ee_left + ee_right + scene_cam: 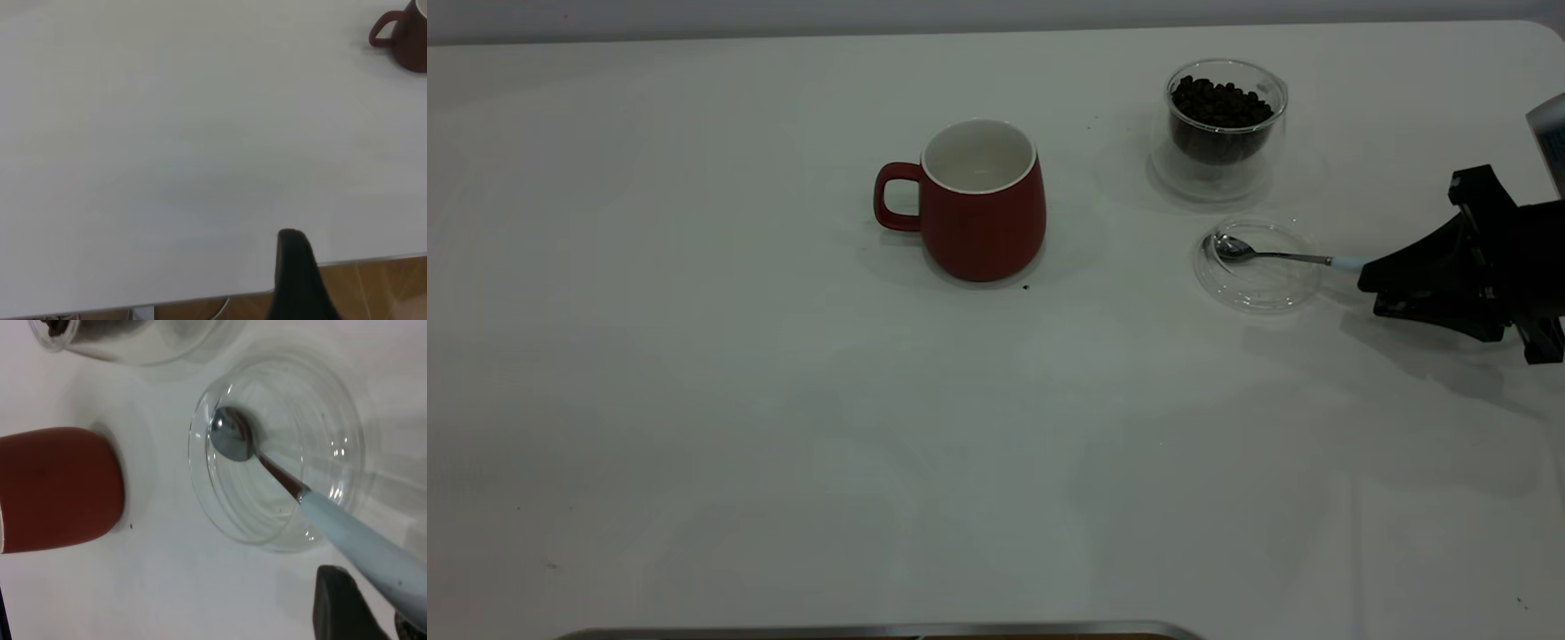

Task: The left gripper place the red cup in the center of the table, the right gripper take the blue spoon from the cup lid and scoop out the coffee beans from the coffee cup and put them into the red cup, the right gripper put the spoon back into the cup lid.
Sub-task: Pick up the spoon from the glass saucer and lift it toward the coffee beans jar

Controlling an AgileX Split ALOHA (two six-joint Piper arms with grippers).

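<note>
The red cup (983, 209) stands upright and empty near the middle of the table (783, 444), its handle toward the left; it also shows in the right wrist view (60, 487) and the left wrist view (408, 37). The coffee cup (1223, 133) with coffee beans (1218, 102) stands at the back right. In front of it lies the cup lid (1258, 265) with the blue spoon (1267, 255), bowl in the lid, handle over the rim. My right gripper (1368, 284) is low at the handle's end; its fingers (340, 607) are closed on the handle (360, 543).
My left gripper (297, 267) is parked over the table's near left edge, far from the red cup, with only one finger showing. A dark speck (1024, 286) lies by the red cup's base. A metal strip (871, 631) runs along the front edge.
</note>
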